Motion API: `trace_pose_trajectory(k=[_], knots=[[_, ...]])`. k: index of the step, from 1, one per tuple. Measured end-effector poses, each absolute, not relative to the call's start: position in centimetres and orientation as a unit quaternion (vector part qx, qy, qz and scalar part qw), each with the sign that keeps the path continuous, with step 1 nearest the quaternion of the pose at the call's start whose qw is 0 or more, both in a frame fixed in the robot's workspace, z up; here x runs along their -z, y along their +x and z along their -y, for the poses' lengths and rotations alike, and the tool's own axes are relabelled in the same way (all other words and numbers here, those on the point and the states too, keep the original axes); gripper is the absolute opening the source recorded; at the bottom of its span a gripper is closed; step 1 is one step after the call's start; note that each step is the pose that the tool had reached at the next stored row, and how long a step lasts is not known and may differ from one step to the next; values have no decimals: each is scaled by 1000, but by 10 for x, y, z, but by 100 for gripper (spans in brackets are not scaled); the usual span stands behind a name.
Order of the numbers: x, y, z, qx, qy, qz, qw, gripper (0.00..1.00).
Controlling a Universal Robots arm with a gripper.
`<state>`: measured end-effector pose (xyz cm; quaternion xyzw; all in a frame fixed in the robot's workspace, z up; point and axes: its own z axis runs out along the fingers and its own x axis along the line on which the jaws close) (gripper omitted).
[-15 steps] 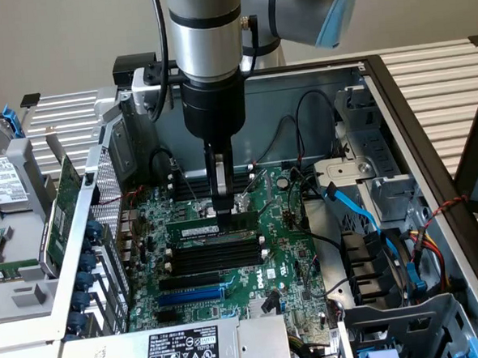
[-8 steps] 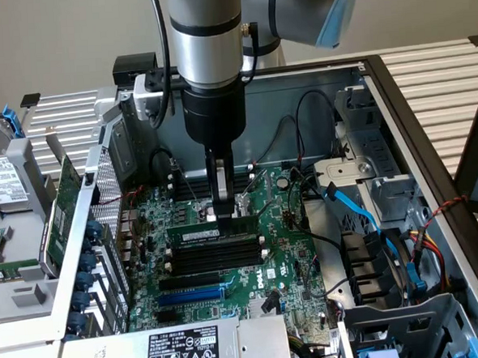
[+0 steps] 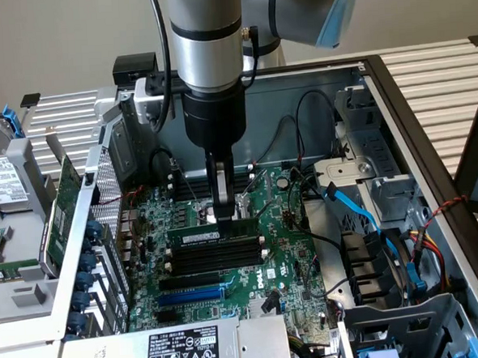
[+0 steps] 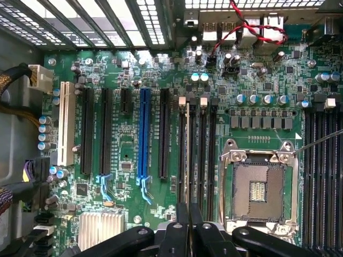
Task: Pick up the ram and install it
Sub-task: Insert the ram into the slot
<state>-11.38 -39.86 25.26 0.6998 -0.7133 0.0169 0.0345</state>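
The ram (image 3: pixel 202 235) is a long green stick with a white label. It stands on edge over the nearer bank of black memory slots (image 3: pixel 215 260) on the motherboard (image 3: pixel 289 261). My gripper (image 3: pixel 223 216) comes straight down onto its top edge and is shut on it, near the stick's exterior-view right half. In the wrist view the ram (image 4: pixel 187 160) appears edge-on as a thin line running from my gripper (image 4: pixel 188 215) along the memory slots (image 4: pixel 207 155). I cannot tell whether the stick is fully seated.
The CPU socket (image 4: pixel 258 184) lies right beside the slots. A blue expansion slot (image 4: pixel 143 134) and black ones lie on the other side. Blue and black cables (image 3: pixel 363 212) and drive bays crowd the exterior view's right. A green expansion card (image 3: pixel 62 206) leans outside the case wall.
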Motion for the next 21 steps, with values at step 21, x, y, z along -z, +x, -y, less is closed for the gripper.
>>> trace_pose_trajectory(k=[21], knots=[[-244, -114, 403, -17, 700, 713, 35, 13]])
